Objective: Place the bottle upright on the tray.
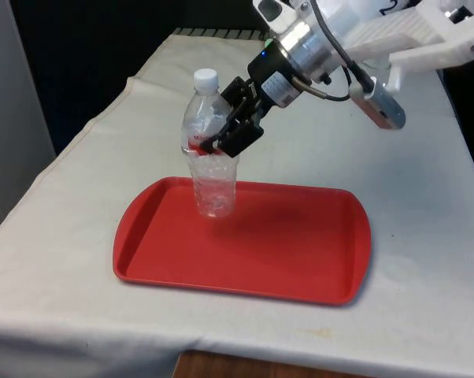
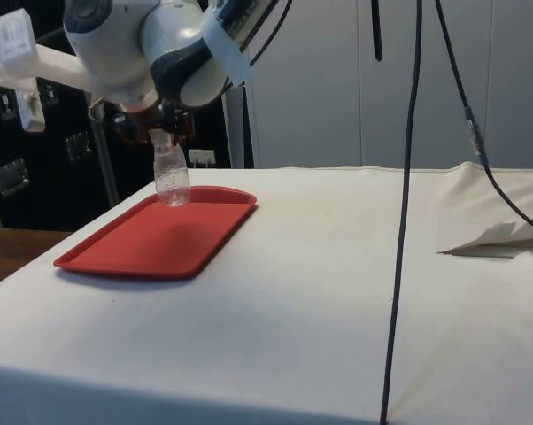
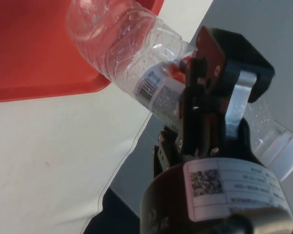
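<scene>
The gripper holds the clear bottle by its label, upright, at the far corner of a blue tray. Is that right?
Not quite: the tray is red, not blue, as the front view shows. The rest stands: the gripper is shut on the clear bottle at its label, holding it upright at the tray's far corner.

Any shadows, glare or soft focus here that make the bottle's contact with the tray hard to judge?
Front view: a soft shadow on the red plastic tray beside the clear plastic bottle. Side view: even light, bottle base small against the tray. Wrist view: highlights glint on the ribbed plastic, black gripper close and soft.
</scene>
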`<state>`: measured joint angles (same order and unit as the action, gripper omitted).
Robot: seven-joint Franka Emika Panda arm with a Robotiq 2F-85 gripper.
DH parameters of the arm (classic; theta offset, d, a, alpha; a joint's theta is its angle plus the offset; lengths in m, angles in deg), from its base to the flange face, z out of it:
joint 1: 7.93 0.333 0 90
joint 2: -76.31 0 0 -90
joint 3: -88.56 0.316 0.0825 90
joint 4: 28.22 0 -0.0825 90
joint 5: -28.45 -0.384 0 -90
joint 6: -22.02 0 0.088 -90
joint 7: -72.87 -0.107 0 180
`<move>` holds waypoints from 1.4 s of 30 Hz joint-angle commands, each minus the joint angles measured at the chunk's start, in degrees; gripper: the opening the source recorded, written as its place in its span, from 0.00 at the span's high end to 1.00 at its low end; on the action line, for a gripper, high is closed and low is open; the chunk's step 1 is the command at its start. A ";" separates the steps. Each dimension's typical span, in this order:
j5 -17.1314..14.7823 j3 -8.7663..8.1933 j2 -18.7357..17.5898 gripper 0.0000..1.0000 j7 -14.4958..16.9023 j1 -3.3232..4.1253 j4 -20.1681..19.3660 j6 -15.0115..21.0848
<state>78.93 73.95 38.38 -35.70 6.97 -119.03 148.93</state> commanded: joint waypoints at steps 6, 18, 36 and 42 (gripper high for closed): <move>0.23 0.52 -0.74 0.67 -1.20 0.46 0.17 -0.23; 0.17 1.49 -2.12 0.67 -2.64 0.74 0.34 -0.34; 0.06 2.06 -2.46 0.67 -2.69 0.74 0.52 -1.38; -0.11 2.18 -2.92 0.67 -3.04 0.57 0.69 -1.20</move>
<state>78.99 76.01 35.63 -38.63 7.72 -118.52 147.21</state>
